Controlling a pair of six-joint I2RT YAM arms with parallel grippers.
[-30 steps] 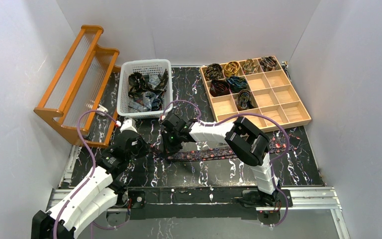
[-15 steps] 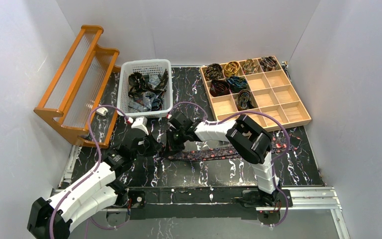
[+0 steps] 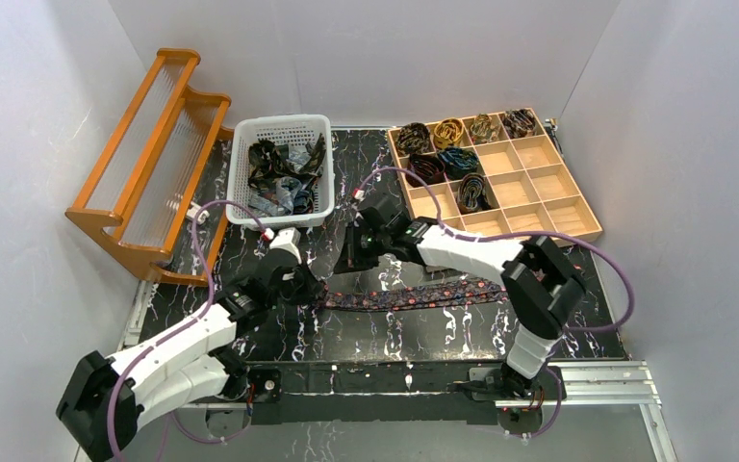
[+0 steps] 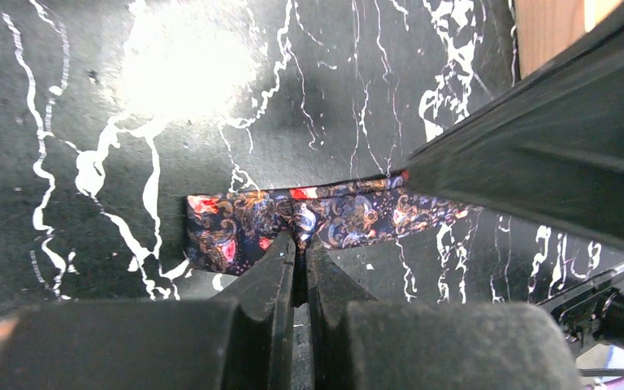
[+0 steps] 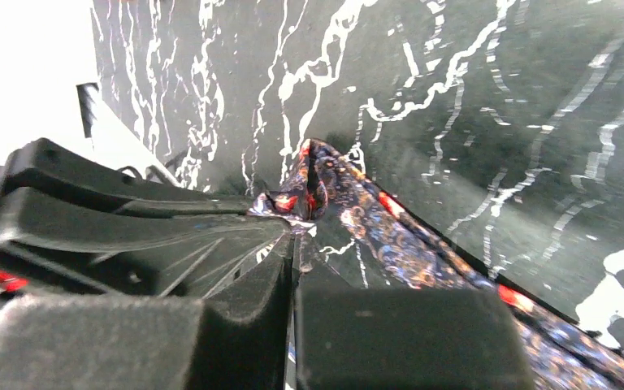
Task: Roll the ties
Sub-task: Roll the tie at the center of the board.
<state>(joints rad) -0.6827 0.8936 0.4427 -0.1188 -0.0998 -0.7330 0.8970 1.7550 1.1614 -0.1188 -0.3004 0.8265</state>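
Top view: a paisley tie point(image 3: 423, 294) lies stretched across the counter point(image 3: 385, 337) at lower centre. The left gripper point(image 3: 314, 292) is at its left end, and the right gripper point(image 3: 350, 258) is just above in the frame.

Left wrist view: the jaws pinch the tie's near edge.

Right wrist view: the jaws are pressed together, with the tie's crumpled end just beyond.

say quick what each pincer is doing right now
Left pincer: closed on the tie near its end.
Right pincer: closed, apparently empty.
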